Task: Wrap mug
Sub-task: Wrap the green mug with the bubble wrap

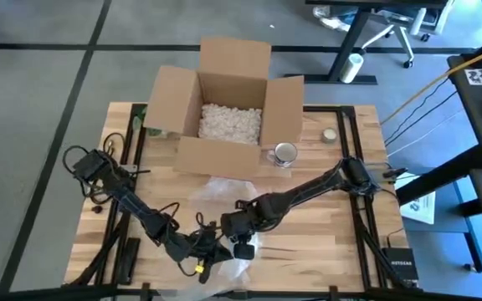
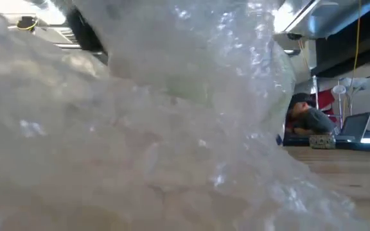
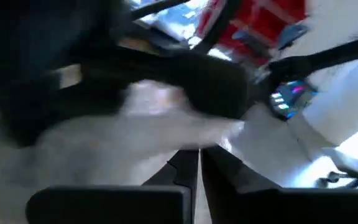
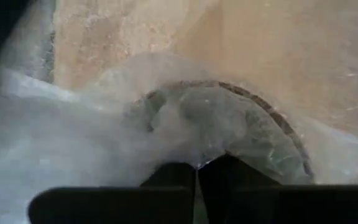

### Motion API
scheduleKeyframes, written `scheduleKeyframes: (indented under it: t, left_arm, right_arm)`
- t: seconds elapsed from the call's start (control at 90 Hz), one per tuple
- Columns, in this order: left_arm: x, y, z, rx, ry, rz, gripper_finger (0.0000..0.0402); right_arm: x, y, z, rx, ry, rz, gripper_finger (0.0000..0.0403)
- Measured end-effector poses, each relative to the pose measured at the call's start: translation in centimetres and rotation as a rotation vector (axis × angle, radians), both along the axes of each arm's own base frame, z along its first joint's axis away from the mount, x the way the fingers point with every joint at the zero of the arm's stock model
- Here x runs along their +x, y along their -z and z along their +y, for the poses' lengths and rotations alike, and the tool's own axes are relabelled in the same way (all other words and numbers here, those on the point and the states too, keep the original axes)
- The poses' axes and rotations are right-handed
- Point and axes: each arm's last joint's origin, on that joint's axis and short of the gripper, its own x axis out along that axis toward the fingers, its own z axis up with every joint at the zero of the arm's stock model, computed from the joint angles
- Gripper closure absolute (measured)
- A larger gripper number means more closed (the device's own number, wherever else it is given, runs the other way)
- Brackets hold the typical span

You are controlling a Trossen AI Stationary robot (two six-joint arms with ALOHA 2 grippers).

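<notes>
A: What is on the left?
B: The left end effector sits at the counter's near edge, fingers pinched on bubble wrap.
A: And the right end effector?
B: Just beside it, clenched on the same wrap.
A: Where is the mug?
B: In the bubble wrap; another stands beside the open cardboard box of packing peanuts.
A: Any writing?
B: A black device at the counter's right edge reads NETGEAR; 1 label farther right is unreadable.

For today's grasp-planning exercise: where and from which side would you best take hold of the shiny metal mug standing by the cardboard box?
Probably by the rim, from straight above: the shiny metal mug stands upright, mouth open upward. Its handle points left beside the open cardboard box flap, so that side looks cramped.
</notes>
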Motion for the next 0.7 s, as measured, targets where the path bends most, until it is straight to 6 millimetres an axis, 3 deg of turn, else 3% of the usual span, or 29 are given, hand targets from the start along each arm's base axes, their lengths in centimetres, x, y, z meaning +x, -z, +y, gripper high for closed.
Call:
scheduleKeyframes:
  t: [0.267, 0.544, 0.7]
  left_arm:
    - [0.1, 0.9, 0.8, -0.027, -0.047, 0.101, 0.0402]
    - [0.4, 1.1, 1.4, -0.02, -0.066, 0.115, 0.0401]
    - [0.6, 1.1, 1.8, -0.017, -0.078, 0.117, 0.0401]
  right_arm:
    - [-0.7, -0.2, 0.1, -0.007, 0.014, 0.046, 0.0403]
    - [-3.0, -4.6, 1.3, -0.102, 0.037, -0.077, 0.0403]
    - [-3.0, -6.0, 2.5, -0.067, -0.012, -0.192, 0.0403]
